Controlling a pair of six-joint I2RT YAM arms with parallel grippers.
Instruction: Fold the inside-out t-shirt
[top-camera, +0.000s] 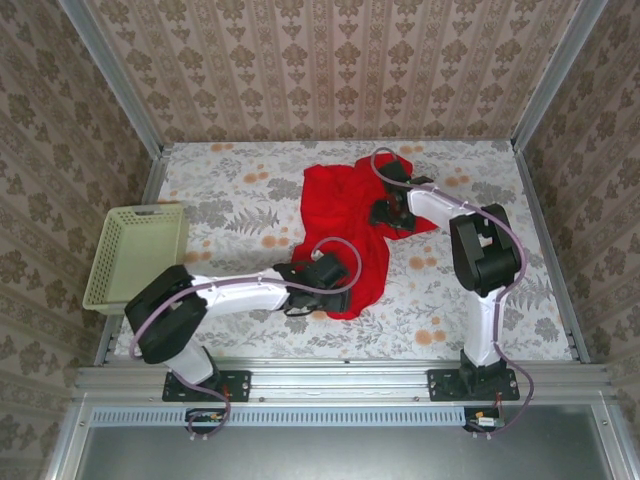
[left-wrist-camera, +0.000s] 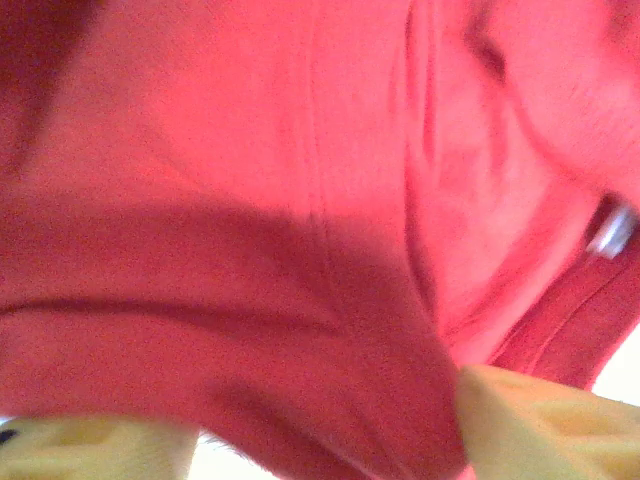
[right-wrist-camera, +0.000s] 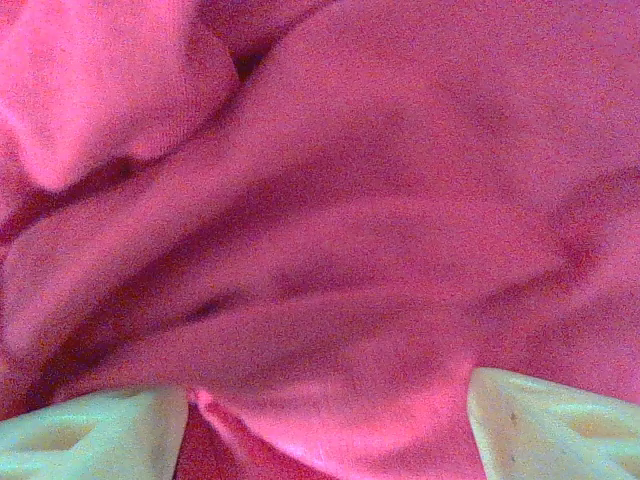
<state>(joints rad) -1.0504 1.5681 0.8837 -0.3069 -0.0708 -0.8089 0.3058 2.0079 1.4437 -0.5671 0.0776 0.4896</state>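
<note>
Where the shirt lay: the inside-out t-shirt (top-camera: 345, 225) sat crumpled in a bright red heap on the floral-patterned worktop (top-camera: 240, 190). It lay right of centre, running from near the far side down toward the near edge.
Left end effector: from my remote station I saw the left end effector (top-camera: 318, 282) down on the near end of the heap. On its wrist camera the pale fingers (left-wrist-camera: 545, 425) stood wide apart, with red cloth bulging between them.
Right end effector: the right end effector (top-camera: 388, 212) rested on the upper right part of the heap, its arm bent back over the cloth. On its own camera the fingers (right-wrist-camera: 550, 425) were likewise spread apart, a rounded fold of shirt filling the gap.
Cloth detail: a stitched seam (left-wrist-camera: 320, 150) ran down the fabric in the left wrist view. I noted a small white patch (left-wrist-camera: 612, 232) at the right edge, too blurred for me to name.
Basket: a pale yellow-green basket (top-camera: 140, 255) stood at the worktop's left edge, well apart from the shirt.
Surroundings: patterned wallpaper (top-camera: 330, 60) enclosed the cell on three sides.
</note>
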